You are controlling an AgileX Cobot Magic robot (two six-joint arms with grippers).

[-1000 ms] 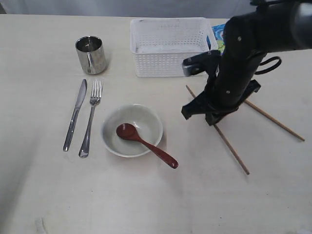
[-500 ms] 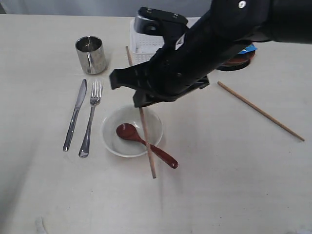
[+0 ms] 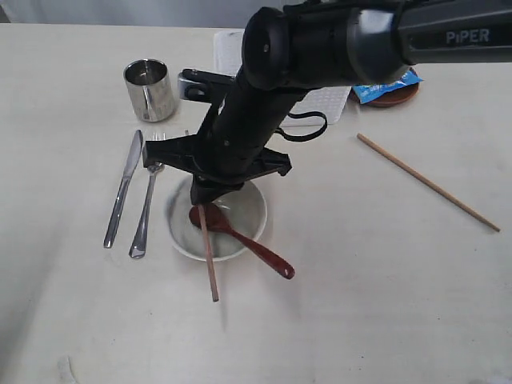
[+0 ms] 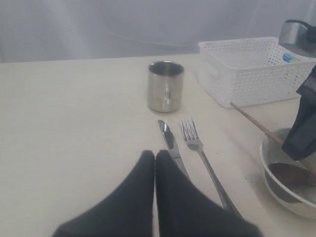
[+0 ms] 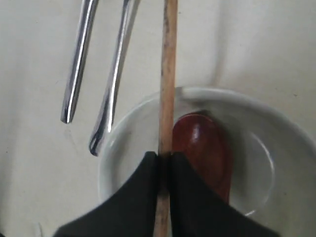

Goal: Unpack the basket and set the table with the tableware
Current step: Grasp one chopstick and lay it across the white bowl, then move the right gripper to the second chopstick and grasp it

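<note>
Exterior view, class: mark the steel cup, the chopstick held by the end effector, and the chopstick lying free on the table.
steel cup [image 3: 150,100], exterior view, on its side wall.
held chopstick [image 3: 212,276], exterior view, on its lower shaft.
free chopstick [image 3: 428,183], exterior view, at mid-shaft.

Blue snack bag [image 3: 376,90] lay well apart from the right claw [image 3: 202,198], off to its right and farther back in the exterior view; a pale curtain [image 4: 123,24] hung beyond.

White lettering reading "PiPER" runs along the dark upper casing of the right arm [image 3: 468,36], seen from the exterior camera. Print on the blue snack bag [image 3: 390,82] behind it is too small to read.
</note>
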